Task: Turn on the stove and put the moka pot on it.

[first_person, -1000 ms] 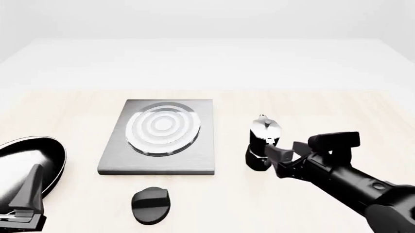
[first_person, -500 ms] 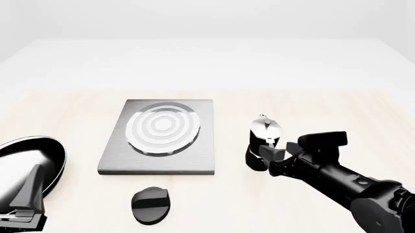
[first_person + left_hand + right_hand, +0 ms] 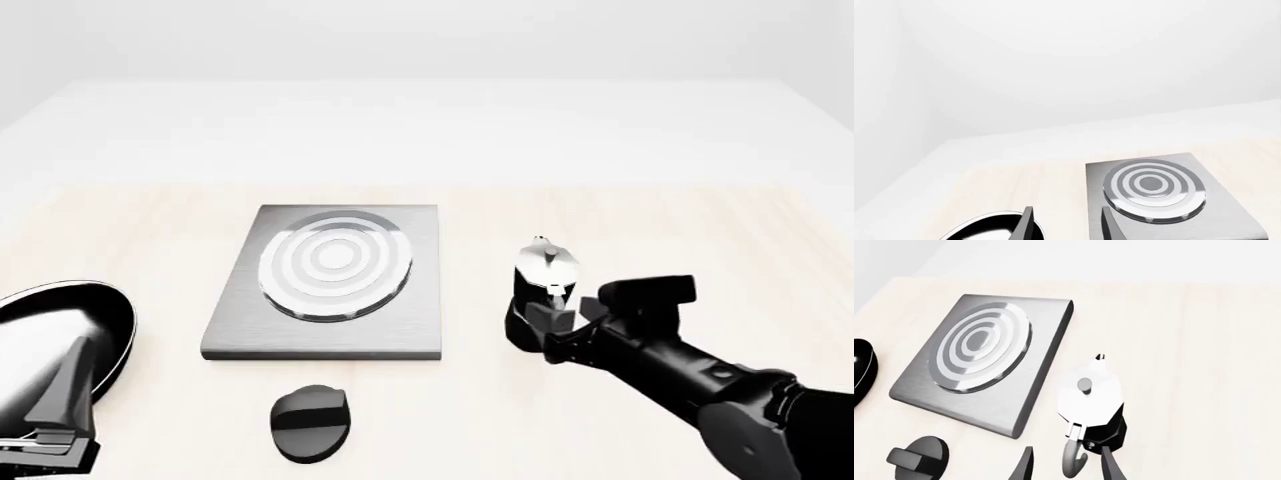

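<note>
While the small faceted moka pot (image 3: 542,290) stands upright on the pale wooden table (image 3: 627,215), just off the stove slab's right edge and apart from it, the right gripper (image 3: 553,317) is right on its handle side. From the right wrist view, the curved light grey handle (image 3: 1073,456) sits between the two finger tips (image 3: 1025,466), which look spread with a gap on either side, not yet clamped. The pot shows a shiny silver top with a little lid knob (image 3: 1084,384) and a pointed spout, over a black base (image 3: 1107,432).

To do this step well, I'd say centre the handle between the fingers, push in a touch deeper, then close squarely so the pot cannot swing when lifted; it looks top-heavy and glossy, so a shallow pinch could let it tip.

Next over lies the flat square grey metal stove (image 3: 240,325) with concentric silver-white burner rings (image 3: 335,262), bare on top. Nearer the arms sits the black oval knob (image 3: 311,422) with its ridge, untouched by either arm. Far left, the left gripper (image 3: 48,438) hangs beside the glossy black frying pan (image 3: 47,320), fingers parted and holding nothing.
</note>
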Robot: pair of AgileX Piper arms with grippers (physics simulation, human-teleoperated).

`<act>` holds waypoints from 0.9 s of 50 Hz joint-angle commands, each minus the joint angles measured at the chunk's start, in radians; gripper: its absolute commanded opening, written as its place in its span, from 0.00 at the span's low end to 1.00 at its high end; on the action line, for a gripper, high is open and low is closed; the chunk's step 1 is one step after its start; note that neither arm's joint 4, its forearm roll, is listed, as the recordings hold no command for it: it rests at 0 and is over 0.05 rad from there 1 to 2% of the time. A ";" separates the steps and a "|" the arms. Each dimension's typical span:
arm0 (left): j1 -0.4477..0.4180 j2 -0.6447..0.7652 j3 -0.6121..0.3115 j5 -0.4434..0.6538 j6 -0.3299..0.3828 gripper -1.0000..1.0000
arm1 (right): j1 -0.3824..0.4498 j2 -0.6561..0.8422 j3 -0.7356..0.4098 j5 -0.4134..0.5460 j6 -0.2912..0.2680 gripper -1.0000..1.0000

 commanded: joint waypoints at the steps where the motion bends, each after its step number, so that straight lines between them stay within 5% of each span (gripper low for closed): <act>1: -0.004 0.016 0.000 -0.011 0.003 1.00 | -0.006 0.065 0.001 -0.051 0.005 1.00; 26: -0.010 0.050 0.000 -0.038 0.000 1.00 | 0.010 0.130 -0.012 -0.086 0.032 1.00; 27: -0.010 0.050 0.000 -0.038 0.000 1.00 | 0.009 0.126 -0.010 -0.083 0.032 0.00; 38: -0.009 0.036 0.000 -0.028 -0.001 1.00 | 0.004 0.039 0.006 -0.019 0.036 0.00; 45: -0.012 0.012 0.000 -0.011 0.003 1.00 | -0.030 -0.130 -0.030 0.175 -0.014 0.00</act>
